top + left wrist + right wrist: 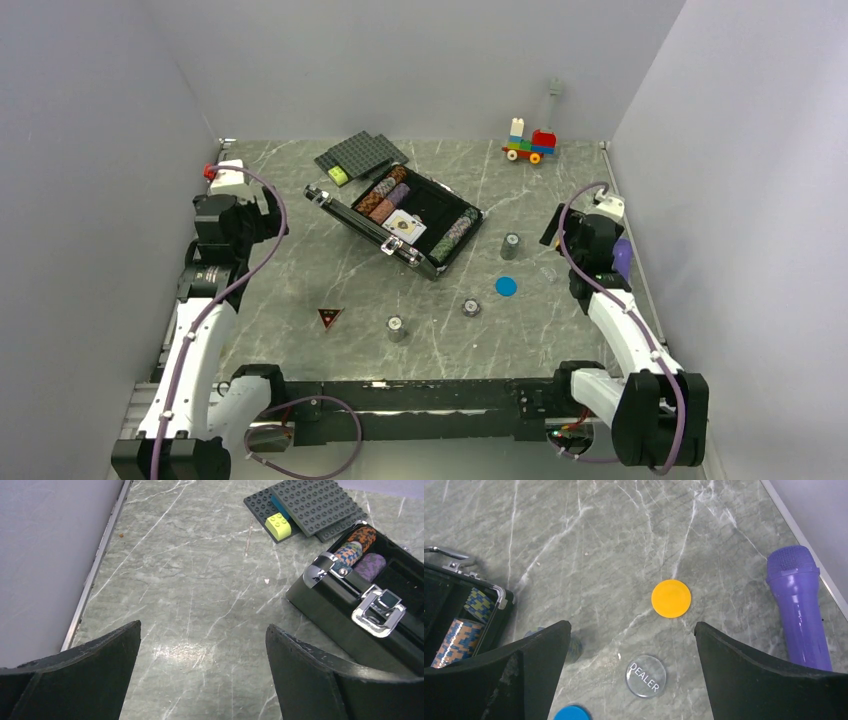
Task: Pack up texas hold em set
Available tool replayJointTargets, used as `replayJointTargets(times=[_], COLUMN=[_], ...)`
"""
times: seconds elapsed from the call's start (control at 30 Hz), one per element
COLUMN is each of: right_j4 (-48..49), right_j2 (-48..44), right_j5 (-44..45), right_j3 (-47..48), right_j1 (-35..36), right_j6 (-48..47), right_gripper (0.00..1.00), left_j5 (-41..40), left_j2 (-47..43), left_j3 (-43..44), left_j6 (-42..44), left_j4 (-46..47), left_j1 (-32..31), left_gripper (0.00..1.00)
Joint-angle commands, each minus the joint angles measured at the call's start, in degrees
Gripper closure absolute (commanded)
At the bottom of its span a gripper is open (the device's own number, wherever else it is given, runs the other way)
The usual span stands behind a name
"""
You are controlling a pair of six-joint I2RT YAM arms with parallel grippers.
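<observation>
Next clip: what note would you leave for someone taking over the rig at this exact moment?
Both open and empty: left hand above the table beside the case, right hand near the dealer button and orange disc.
Done: the case lies open with chip rows and cards inside.
Left: three chip stacks, the blue disc, dealer button and orange disc lie loose. Pack them, then shut and latch the case.
</observation>
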Motion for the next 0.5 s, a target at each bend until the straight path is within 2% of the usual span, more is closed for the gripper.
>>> replayJointTargets(times=[0.0,0.1,0.2,0.33,0.47], right_j4=[-2.68,-8.23,-15.47,-24.05,-27.18], right_j2=[1.79,3.4,5.76,8.23,9.96], right_j5=[0.07,-3.84,-4.57,-2.31,-0.59], right_j3=[5.12,7.97,10.92,13.73,14.56], right_j1=[0.14,0.07,0.06,0.05,0.05], right_j6=[1.08,2.12,3.83,4.4,4.04], right_gripper=[0.0,0.0,0.0,0.02,0.03], left_j5=[-1.02,0.34,1.16,2.11,4.27], left_j2=[-0.16,1.45,3.3,2.54,0.38], left_j3=[4.76,9.42,13.09,9.01,6.78], left_j6=[-6.17,-8.74,-6.79,-3.51,-3.33], left_j4=[-0.41,-1.57,-2.02,1.29,1.79], left_j1=[0.16,0.17,0.21,0.13,0.04], left_gripper=[0.02,0.02,0.02,0.02,0.02])
